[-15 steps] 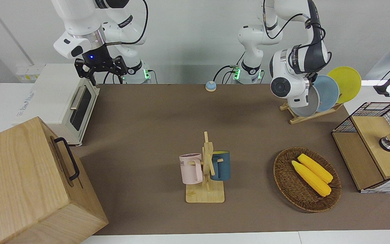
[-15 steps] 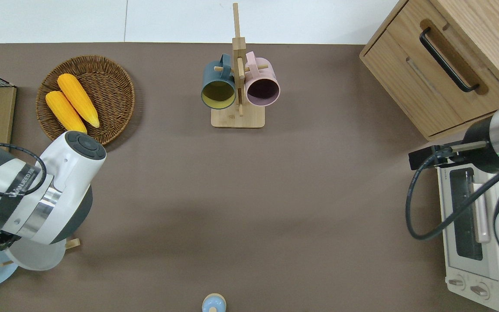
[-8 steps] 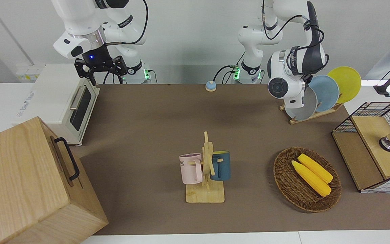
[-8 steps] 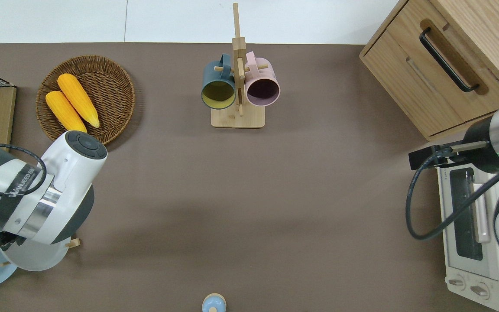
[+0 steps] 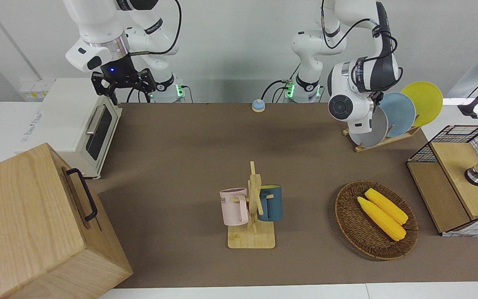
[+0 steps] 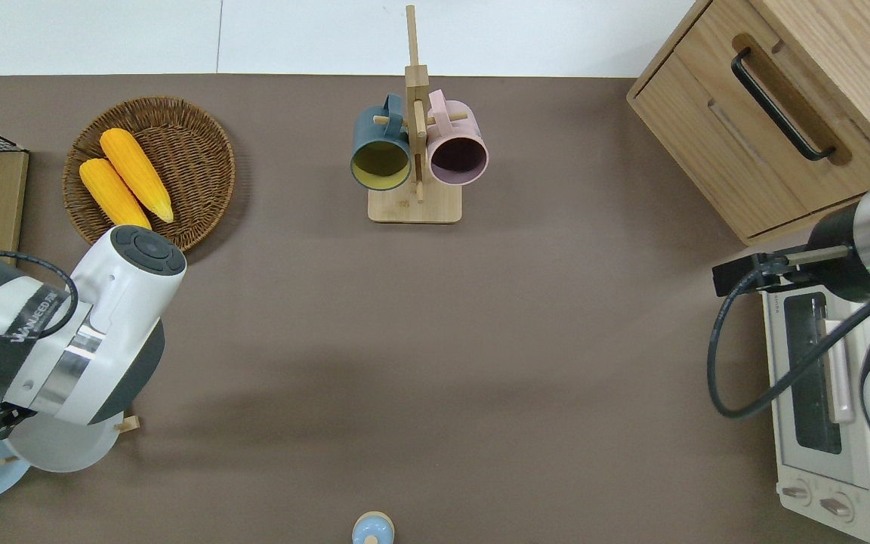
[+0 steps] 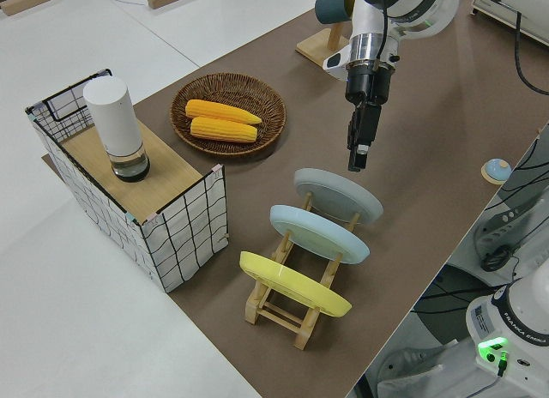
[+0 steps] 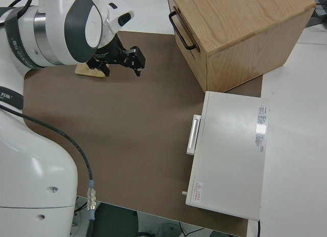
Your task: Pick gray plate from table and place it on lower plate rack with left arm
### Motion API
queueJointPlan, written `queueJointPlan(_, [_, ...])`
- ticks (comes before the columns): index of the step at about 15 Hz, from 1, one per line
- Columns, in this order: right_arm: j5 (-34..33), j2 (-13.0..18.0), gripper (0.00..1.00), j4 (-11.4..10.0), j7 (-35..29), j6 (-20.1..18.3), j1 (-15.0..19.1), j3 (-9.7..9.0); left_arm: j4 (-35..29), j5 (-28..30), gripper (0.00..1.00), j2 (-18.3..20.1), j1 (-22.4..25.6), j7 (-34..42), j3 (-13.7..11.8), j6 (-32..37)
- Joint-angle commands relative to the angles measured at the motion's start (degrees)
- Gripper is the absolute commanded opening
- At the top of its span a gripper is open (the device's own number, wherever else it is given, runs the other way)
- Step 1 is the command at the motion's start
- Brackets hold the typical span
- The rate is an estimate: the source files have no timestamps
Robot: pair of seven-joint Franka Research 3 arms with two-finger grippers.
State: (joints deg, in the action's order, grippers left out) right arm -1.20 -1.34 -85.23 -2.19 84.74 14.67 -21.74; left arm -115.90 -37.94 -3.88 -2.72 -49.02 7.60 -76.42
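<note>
The gray plate [image 5: 378, 126] leans in the lowest slot of the light-wood plate rack [image 5: 363, 147] on the brown table [image 5: 181, 145], at the left arm's end near the robots. It also shows in the left side view [image 7: 339, 196] and the overhead view [image 6: 65, 449]. My left gripper [image 7: 358, 162] slants down just above the gray plate's upper rim, clear of it, open and empty. A light blue plate [image 7: 317, 233] and a yellow plate [image 7: 292, 282] fill the higher slots. My right gripper [image 5: 123, 83] is parked, open.
A mug stand [image 5: 253, 207] with a pink and a blue mug stands mid-table. A wicker basket [image 5: 376, 218] holds two corn cobs. A wire-sided box [image 5: 459, 178], a wooden cabinet [image 5: 35, 224], a toaster oven [image 5: 77, 124] and a small blue bell [image 5: 258, 105] line the table's edges.
My left arm has opened its gripper near the gray plate, which stays in the rack. The right arm has not moved.
</note>
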Motion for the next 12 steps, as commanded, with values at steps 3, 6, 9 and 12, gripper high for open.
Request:
queueJointPlan(3, [-0.1, 0.1, 0.983, 0.6, -0.8, -1.0, 1.5, -1.38, 8.0, 10.7, 0.99, 1.0, -0.3, 4.9, -0.5, -1.1])
queueJointPlan(6, [-0.1, 0.1, 0.983, 0.6, -0.8, -1.0, 1.5, -1.38, 11.0, 12.5, 0.99, 1.9, -0.4, 5.9, -0.3, -2.9])
queueJointPlan(9, [-0.2, 0.1, 0.983, 0.6, -0.8, -1.0, 1.5, -1.38, 14.9, 17.9, 0.99, 3.3, -0.4, 10.3, -0.5, -2.9])
queueJointPlan(12, [-0.1, 0.1, 0.983, 0.6, -0.8, -1.0, 1.5, -1.38, 19.1, 23.2, 0.99, 4.3, -0.1, 16.6, -2.1, -2.5])
